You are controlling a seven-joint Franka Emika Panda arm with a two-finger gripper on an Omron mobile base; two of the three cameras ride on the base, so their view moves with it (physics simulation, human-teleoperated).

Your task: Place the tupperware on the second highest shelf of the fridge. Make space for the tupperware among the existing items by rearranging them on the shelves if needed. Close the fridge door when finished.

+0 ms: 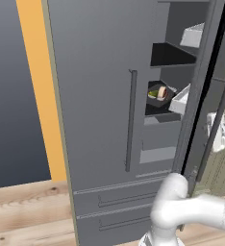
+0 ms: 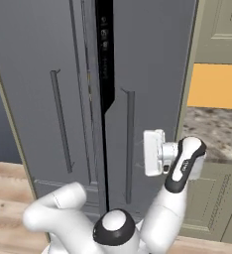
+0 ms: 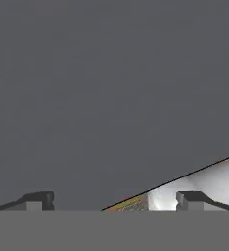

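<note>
The dark grey fridge (image 1: pixel 95 96) has its right door (image 1: pixel 211 110) ajar, leaving a narrow gap. Through the gap the tupperware (image 1: pixel 157 93), with a red slice and green piece inside, rests on a black shelf board (image 1: pixel 158 110) below another black shelf (image 1: pixel 174 56). In the right base view the door (image 2: pixel 152 69) stands almost shut, with a thin dark slit beside it. My gripper (image 3: pixel 114 200) is open and empty, its fingertips (image 3: pixel 38 200) spread wide against the door's outer face. The white hand (image 2: pixel 154 153) sits just right of the door's bar handle (image 2: pixel 130 144).
Pale grey door bins (image 1: pixel 181 100) show at the gap's edge. Two low drawers (image 1: pixel 119 199) lie under the doors. A speckled counter (image 2: pixel 212 131) over beige cabinets (image 2: pixel 212 198) stands right of the fridge. An orange wall strip (image 1: pixel 37 86) is to the left, above a wood floor (image 1: pixel 28 216).
</note>
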